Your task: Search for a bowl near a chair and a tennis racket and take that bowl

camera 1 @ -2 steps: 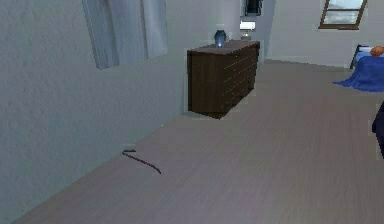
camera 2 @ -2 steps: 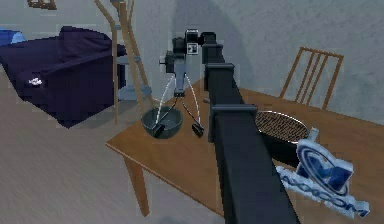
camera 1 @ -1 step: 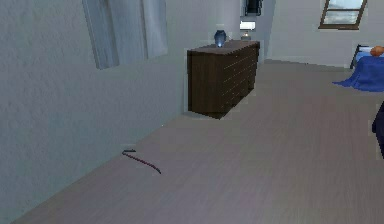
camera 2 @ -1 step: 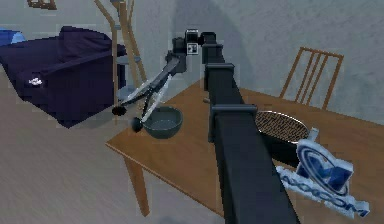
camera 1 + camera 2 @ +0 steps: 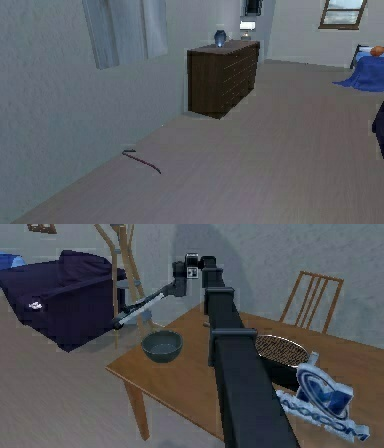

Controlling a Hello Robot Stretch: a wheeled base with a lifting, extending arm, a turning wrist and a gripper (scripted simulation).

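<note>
A grey-blue bowl stands near the left corner of a wooden table. A tennis racket lies on the table to the bowl's right, and a wooden chair stands behind the table's far side. The dark arm rises across the table. Its gripper reaches left and downward past the table's far-left edge, above and left of the bowl. A dark blue piece of furniture lies right behind the fingers, so I cannot tell whether the gripper holds anything.
A dark blue bed or seat stands left of the table, with a wooden stand in front of its right end. A blue-and-white object lies at the table's right. Ahead are a dark dresser carrying a blue vase, and a thin dark object on the floor.
</note>
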